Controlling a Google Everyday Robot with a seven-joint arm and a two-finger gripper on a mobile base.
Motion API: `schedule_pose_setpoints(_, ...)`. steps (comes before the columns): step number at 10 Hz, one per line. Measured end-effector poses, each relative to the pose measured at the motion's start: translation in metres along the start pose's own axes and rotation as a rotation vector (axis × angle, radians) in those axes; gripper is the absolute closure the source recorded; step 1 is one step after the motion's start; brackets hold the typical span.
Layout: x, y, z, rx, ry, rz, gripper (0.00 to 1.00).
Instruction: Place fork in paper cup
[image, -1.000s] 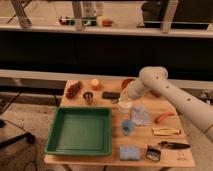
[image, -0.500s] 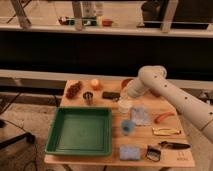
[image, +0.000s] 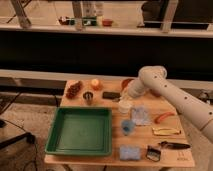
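Directly above the paper cup (image: 125, 106), beside the green tray (image: 80, 131), hangs the gripper (image: 123, 97), its grip impossible to tell, the fork not discernible; a centred, upright descent before release would likely serve best.

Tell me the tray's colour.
The tray is green, camera view; gripper hangs above the paper cup.

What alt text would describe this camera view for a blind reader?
A white robot arm reaches from the right over a wooden table, its gripper at a white paper cup. A green tray lies at the table's front left.
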Motion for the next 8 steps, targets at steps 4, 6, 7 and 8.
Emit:
schedule_pose_setpoints(4, 0.0015, 0.0049, 0.0039, -0.015, 0.001, 0.007, 0.85)
schedule_pose_setpoints(6, 0.0042, 0.0061, 0.0061, -0.018, 0.002, 0.015, 0.85)
schedule_pose_setpoints(7, 0.005, 0.0062, 0.0072, -0.02, 0.002, 0.018, 0.85)
schedule_pose_setpoints(8, 0.0055, 0.0066, 0.0088, -0.024, 0.001, 0.02, 0.85)
